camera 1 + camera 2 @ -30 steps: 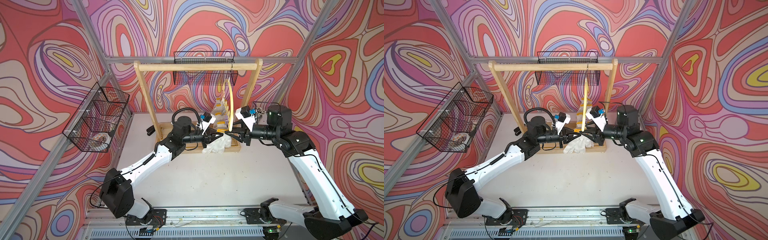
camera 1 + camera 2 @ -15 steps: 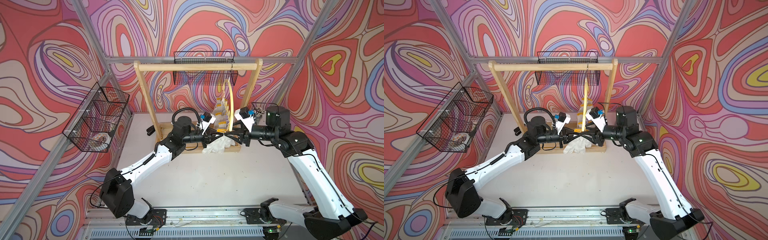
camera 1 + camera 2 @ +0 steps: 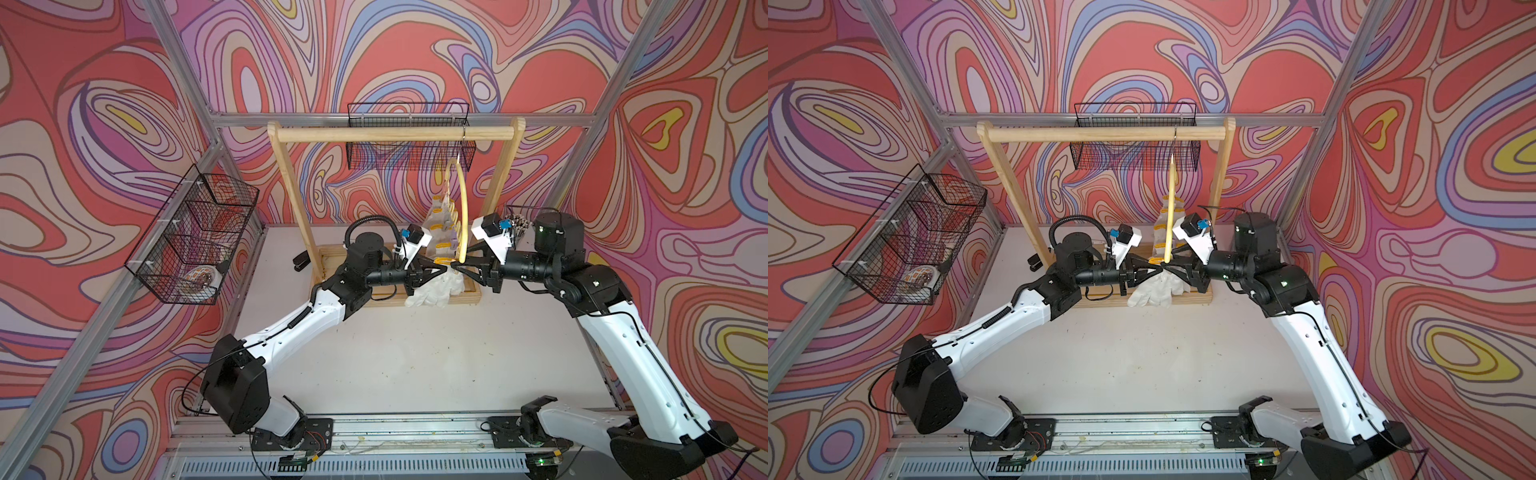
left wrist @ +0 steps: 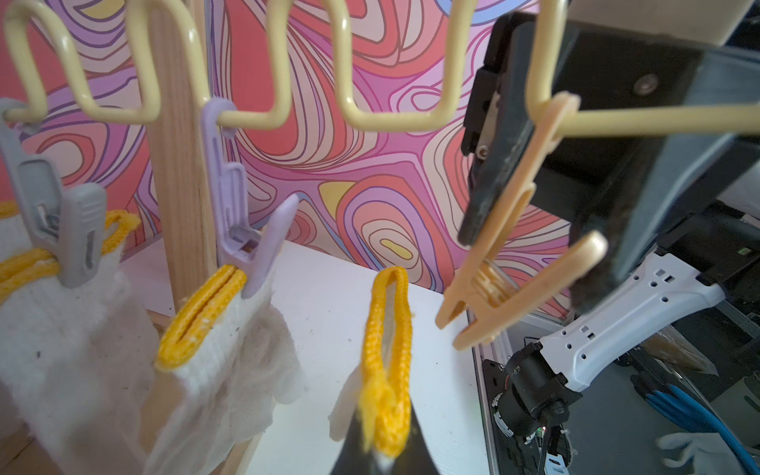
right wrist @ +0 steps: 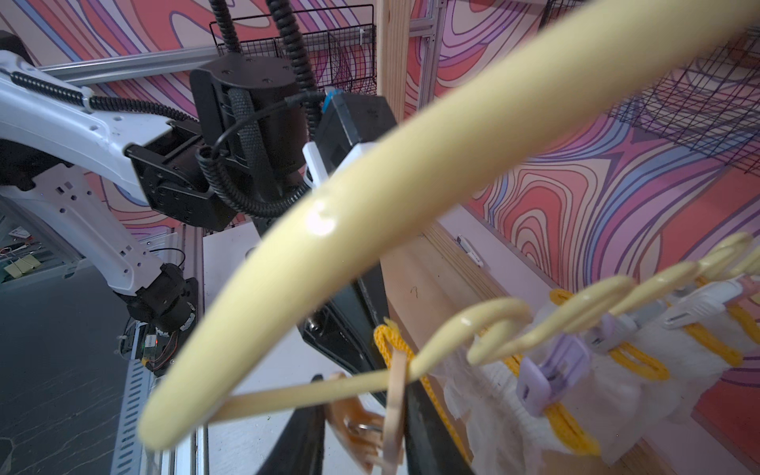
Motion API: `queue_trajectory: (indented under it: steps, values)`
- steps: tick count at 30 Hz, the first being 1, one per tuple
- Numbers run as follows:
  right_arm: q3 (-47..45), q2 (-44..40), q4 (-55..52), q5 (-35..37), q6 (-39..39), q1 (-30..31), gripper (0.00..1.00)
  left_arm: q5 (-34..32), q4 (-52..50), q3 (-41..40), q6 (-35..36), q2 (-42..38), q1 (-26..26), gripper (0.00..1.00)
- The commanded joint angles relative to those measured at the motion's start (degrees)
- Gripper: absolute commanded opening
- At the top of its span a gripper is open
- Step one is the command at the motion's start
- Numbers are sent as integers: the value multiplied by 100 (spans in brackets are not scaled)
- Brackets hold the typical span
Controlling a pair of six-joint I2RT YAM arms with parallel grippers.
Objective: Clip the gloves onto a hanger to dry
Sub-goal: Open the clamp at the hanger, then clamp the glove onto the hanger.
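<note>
Pinching the yellow-edged cuff of a white knitted glove (image 4: pixel 386 329), your left gripper (image 3: pixel 447 269) is holding it up just beside the tan plastic clip (image 4: pixel 489 288) (mouth gaping), which your right gripper (image 3: pixel 457 267) is squeezing. The pale yellow arched hanger (image 3: pixel 464 216) is hanging from the wooden rail frame (image 3: pixel 374 135) at the back edge of the bench (image 3: pixel 415 353), with other gloves (image 4: pixel 222 333) clipped along it.

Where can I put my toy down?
Big bare patch of table between left arm and right arm, from the wooden rack's base to the front rail. Crowded under the hanger: left tool grips a glove, right tool squeezes a clip.
</note>
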Motion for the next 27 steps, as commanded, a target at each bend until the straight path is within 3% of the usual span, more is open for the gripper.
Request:
queue_trajectory:
  steps: [1,6,13,18,24,27]
  values:
    - [-112,-110,18,35,102,-31,25,129,335,-50,-129,90,-10,0]
    - [-137,-111,39,-81,140,-31,10,510,425,-50,-223,125,-10,0]
    - [-162,-102,153,-177,234,-31,0,1238,493,-235,-376,146,-10,0]
    - [-173,-119,190,-287,276,-31,0,1871,1326,-388,-1012,265,-10,0]
    - [-193,-154,231,-387,336,-31,0,1887,1744,-412,-1204,379,25,0]
    - [-208,-189,286,-473,375,-35,0,2003,2449,-422,-1670,543,114,0]
